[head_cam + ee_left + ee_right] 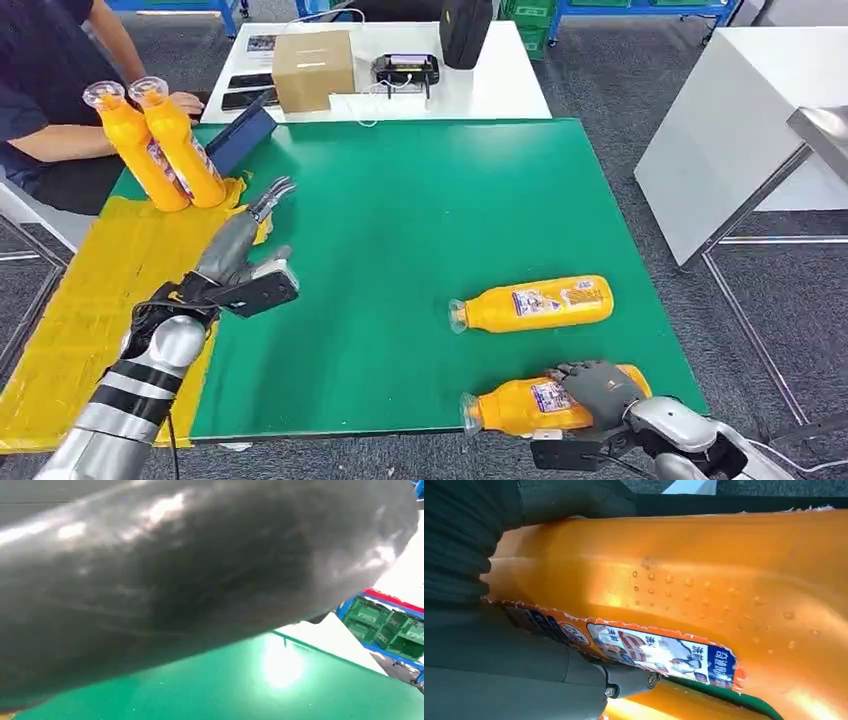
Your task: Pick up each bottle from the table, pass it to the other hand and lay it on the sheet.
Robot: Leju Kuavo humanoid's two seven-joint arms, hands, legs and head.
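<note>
Two orange bottles (160, 150) stand side by side at the far end of the yellow sheet (90, 300), caps up. My left hand (245, 245) hovers over the sheet's right edge, just short of them, fingers spread and holding nothing. A third orange bottle (535, 303) lies on its side on the green table (420, 200). At the table's front edge my right hand (598, 390) grips a fourth bottle (515, 405) around its body, cap to the left. The right wrist view has that bottle (704, 580) close up, with dark fingers (474, 540) wrapped on it.
A person (50, 90) sits at the far left with a hand by the sheet. A blue case (240, 135) leans beside the two bottles. Behind stands a white table with a cardboard box (312, 68) and black devices (405, 70). Another white table (740, 120) stands right.
</note>
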